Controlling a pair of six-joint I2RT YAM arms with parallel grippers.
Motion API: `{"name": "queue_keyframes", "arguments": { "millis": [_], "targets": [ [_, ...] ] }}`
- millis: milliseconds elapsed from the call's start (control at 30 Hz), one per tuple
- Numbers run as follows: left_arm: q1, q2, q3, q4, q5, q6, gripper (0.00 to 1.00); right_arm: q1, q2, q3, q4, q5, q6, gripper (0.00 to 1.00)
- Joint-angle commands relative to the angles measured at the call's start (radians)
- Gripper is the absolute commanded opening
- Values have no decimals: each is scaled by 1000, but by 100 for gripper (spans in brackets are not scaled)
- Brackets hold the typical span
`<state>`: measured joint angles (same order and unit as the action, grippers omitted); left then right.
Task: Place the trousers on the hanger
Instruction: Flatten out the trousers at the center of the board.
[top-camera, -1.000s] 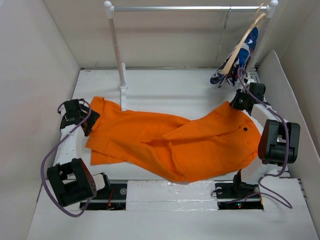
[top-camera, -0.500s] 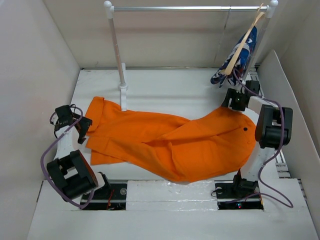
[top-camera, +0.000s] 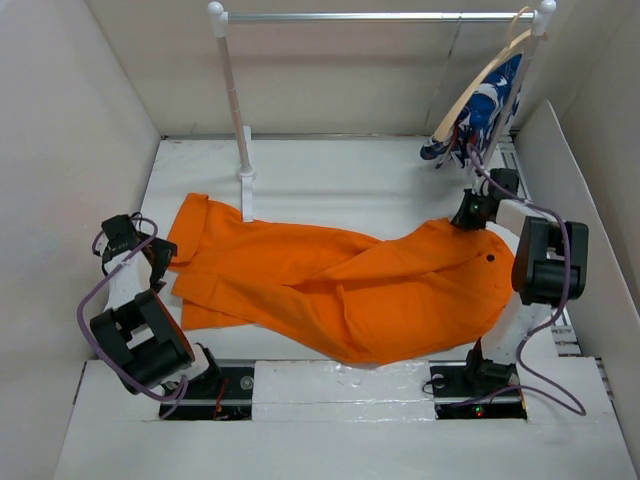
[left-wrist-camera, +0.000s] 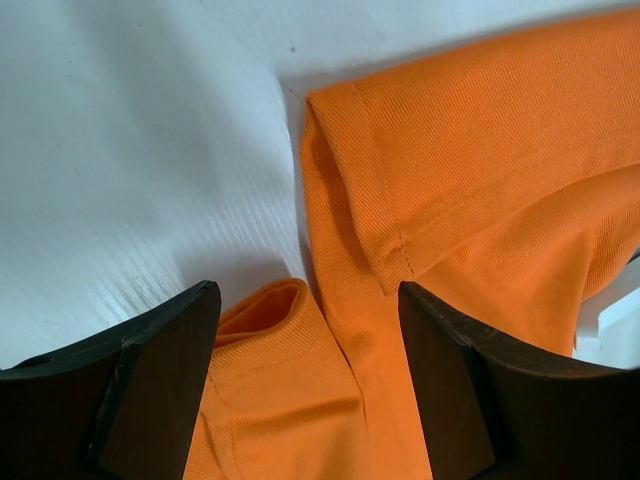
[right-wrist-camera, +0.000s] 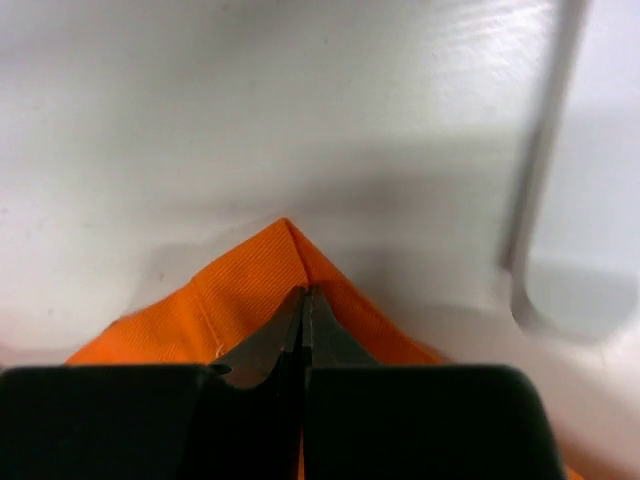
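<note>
Our left fingers (left-wrist-camera: 165, 370) are wide open and hold nothing. A folded leg end of the big bright orange cloth trousers (top-camera: 340, 280) lies right between them on the white bench (top-camera: 330, 170). Our right fingers (right-wrist-camera: 330, 345) are squeezed shut, pinching a pointed corner of the trousers at their tips.

trousers (left-wrist-camera: 480, 190): matt ribbed cloth | table (right-wrist-camera: 250, 110): smooth, slightly glossy
</note>
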<state>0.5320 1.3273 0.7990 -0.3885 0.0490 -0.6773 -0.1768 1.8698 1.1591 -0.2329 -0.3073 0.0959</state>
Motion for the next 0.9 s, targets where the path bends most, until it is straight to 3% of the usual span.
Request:
{"name": "queue_keyframes", "arguments": {
  "millis": [0, 167, 267, 467, 567, 633, 700, 733, 867],
  "targets": [
    [2, -5, 2, 11, -12, 24, 68, -59, -153, -33, 73, -49, 44, 0],
    [2, 33, 9, 65, 0, 28, 69, -104, -375, -90, 115, -67, 103, 0],
    [2, 90, 43, 95, 57, 58, 68, -128, -425, -98, 122, -62, 125, 0],
    [-165, 151, 140, 53, -91, 157, 66, -115, -446, -82, 161, -53, 142, 0],
    [-214, 145, 155, 37, -162, 163, 68, -46, -345, -3, 25, -60, 23, 12],
    [-214, 144, 154, 49, -164, 168, 68, 23, -281, 14, 0, -43, -22, 28],
    [-214, 173, 176, 36, -169, 171, 67, 33, -258, -37, 27, -30, -19, 40],
    [-214, 190, 187, 25, -175, 170, 66, 33, -242, -61, 62, -27, -9, 52],
    [-214, 227, 203, -18, -175, 159, 64, 8, -149, -52, 100, -32, -13, 68]
  ]
}}
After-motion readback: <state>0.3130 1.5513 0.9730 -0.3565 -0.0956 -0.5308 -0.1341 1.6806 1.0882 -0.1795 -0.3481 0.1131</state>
